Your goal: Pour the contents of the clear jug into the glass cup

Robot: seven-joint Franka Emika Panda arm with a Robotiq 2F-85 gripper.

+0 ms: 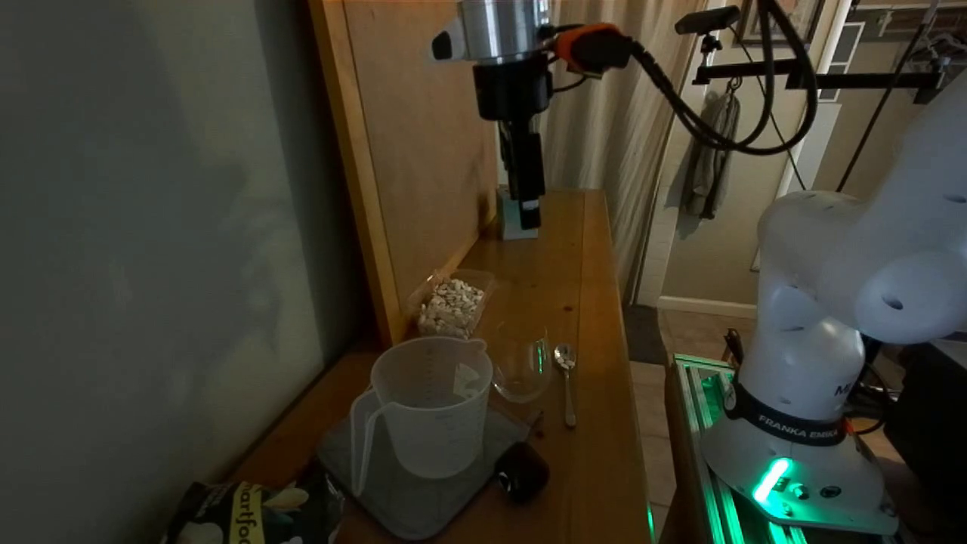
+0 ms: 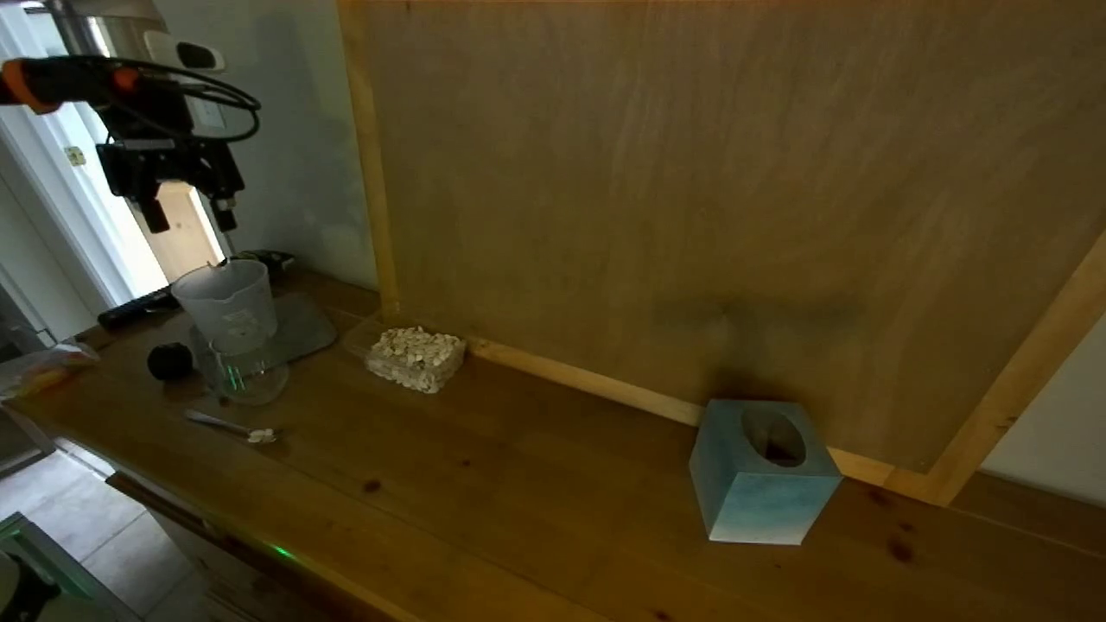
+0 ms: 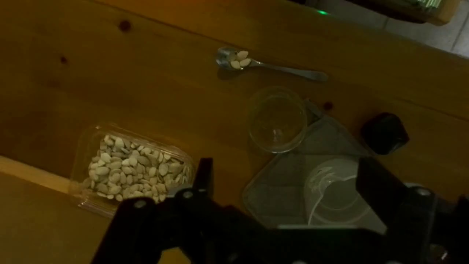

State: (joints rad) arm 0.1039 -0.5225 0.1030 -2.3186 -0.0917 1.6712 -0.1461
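Knotty wooden tabletop (image 2: 518, 492) stretches under the widely spread Robotiq gripper (image 2: 192, 222), with the translucent measuring jug (image 1: 434, 419) and clear glass cup (image 3: 277, 121) standing upright below it.

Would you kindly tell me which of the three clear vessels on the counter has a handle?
The large jug on the grey mat: its side handle sets it apart from the glass cup and the seed container, which show none.

Wooden table (image 2: 518, 510) — carrying grey mat (image 1: 412, 502), glass cup (image 3: 277, 119), spoon (image 3: 280, 68), seed container (image 2: 403, 375), blue box (image 2: 769, 497)
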